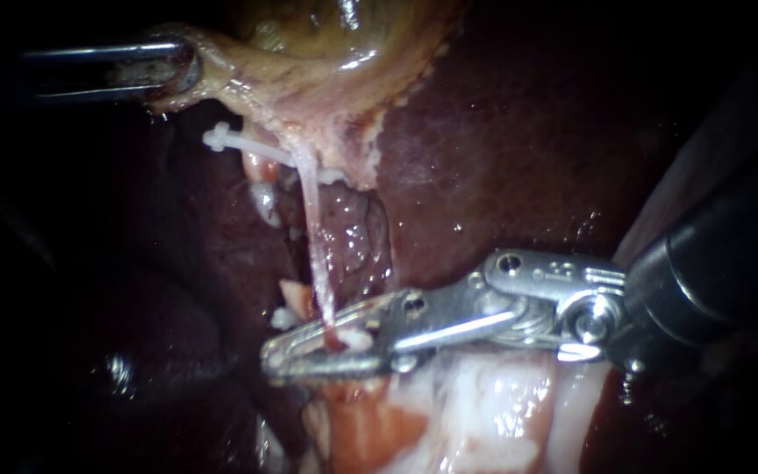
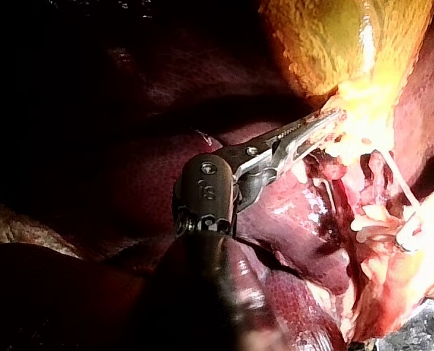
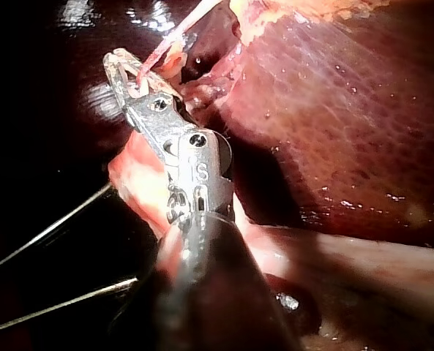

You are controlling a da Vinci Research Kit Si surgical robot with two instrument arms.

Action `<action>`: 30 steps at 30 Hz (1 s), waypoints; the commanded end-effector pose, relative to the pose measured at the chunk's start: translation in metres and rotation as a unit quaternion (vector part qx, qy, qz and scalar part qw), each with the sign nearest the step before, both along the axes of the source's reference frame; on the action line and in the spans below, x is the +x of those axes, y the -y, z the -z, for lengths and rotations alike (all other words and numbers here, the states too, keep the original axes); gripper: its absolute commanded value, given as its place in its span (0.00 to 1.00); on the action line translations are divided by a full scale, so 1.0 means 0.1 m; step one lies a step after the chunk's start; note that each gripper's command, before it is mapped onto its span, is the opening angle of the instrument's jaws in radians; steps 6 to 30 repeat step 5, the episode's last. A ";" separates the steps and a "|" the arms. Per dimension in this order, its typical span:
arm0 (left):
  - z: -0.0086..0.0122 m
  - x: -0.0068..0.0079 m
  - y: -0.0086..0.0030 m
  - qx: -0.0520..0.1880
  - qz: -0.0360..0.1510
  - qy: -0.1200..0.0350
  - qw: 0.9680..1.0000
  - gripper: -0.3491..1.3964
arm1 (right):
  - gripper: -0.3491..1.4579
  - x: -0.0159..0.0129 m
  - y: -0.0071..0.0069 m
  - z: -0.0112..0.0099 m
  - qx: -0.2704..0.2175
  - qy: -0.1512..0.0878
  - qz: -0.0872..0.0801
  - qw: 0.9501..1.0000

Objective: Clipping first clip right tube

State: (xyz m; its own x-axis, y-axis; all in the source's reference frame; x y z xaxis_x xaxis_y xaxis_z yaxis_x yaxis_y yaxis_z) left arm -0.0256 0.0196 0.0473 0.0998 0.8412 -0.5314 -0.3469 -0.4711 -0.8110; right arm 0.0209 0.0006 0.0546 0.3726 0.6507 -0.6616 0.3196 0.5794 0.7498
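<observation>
A thin pale tube (image 1: 313, 237) runs down from the gallbladder (image 1: 326, 53) over the dark liver (image 1: 519, 149). My right instrument (image 1: 313, 348) comes in from the right. Its jaws stand nearly together around the tube's lower end, holding a white clip (image 1: 354, 338) with a red spot beside it. In the right wrist view the same jaws (image 3: 126, 73) hold the tube (image 3: 178, 33). My left instrument (image 1: 177, 75) is shut on the gallbladder's edge at upper left, holding it taut. Its jaws (image 2: 320, 123) show at the yellow gallbladder (image 2: 334, 44).
Another white clip (image 1: 230, 140) lies across the tissue near the tube's upper end. Pale fatty tissue (image 1: 449, 412) lies below my right instrument's jaws. Dark liver (image 3: 348, 124) surrounds the site. Two thin wires (image 3: 48, 234) run beside my right instrument's shaft.
</observation>
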 end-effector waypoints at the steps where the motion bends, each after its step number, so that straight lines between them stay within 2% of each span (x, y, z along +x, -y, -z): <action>1: 0.000 0.000 0.000 0.000 0.000 0.000 1.000 0.00 | 0.00 0.000 0.000 -0.001 0.000 0.000 0.000 1.000; 30: 0.000 0.000 0.000 0.000 0.000 0.000 1.000 0.00 | 0.00 -0.001 0.000 -0.001 0.002 0.002 0.001 1.000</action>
